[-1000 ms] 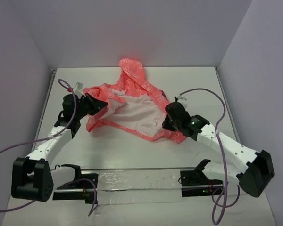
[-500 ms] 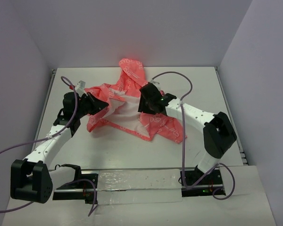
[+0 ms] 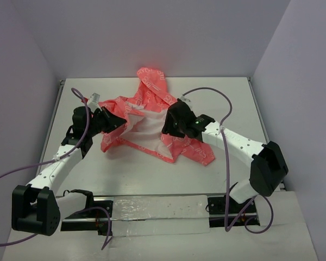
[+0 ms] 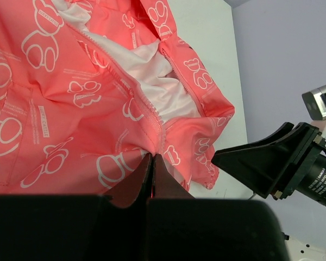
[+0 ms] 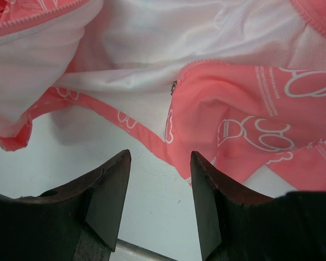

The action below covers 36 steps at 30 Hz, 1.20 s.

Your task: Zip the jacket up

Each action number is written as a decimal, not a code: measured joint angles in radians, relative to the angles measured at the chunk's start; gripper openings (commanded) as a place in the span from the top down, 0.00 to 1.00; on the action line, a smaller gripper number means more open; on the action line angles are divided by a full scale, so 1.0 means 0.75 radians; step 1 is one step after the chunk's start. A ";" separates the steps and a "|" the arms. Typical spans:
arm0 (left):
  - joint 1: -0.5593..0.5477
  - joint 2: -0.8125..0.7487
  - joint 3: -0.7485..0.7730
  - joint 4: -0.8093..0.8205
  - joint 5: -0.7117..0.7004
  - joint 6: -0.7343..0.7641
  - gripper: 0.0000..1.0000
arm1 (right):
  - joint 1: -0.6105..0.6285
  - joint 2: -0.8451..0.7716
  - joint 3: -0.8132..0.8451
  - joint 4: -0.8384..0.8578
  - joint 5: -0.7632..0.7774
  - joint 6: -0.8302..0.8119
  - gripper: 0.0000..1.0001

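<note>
table (image 3: 152,174): keeps the fabric spread flat, so we can reach both front edges.
jacket (image 3: 150,124): centre of the top view, hood toward the upper edge, front open, pale lining showing.
left gripper (image 4: 153,163): clenched on the jacket's front hem, which we judge anchors it.
right gripper (image 5: 160,163): released, empty, poised above the opposite flap.
metal piece (image 5: 174,85): upper middle of the right wrist view, likely the zipper end.

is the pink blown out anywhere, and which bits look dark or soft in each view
Top external: the jacket glows oversaturated and its print is barely readable; light on the table is even and soft. Left wrist: the print is crisp, but the left gripper is a near-black silhouette. Right wrist: the lining washes out almost white, and the right gripper is dark and slightly soft.
</note>
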 measured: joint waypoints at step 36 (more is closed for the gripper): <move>-0.009 -0.015 0.000 -0.021 0.036 0.009 1.00 | 0.043 0.481 0.168 -0.132 0.182 0.311 0.45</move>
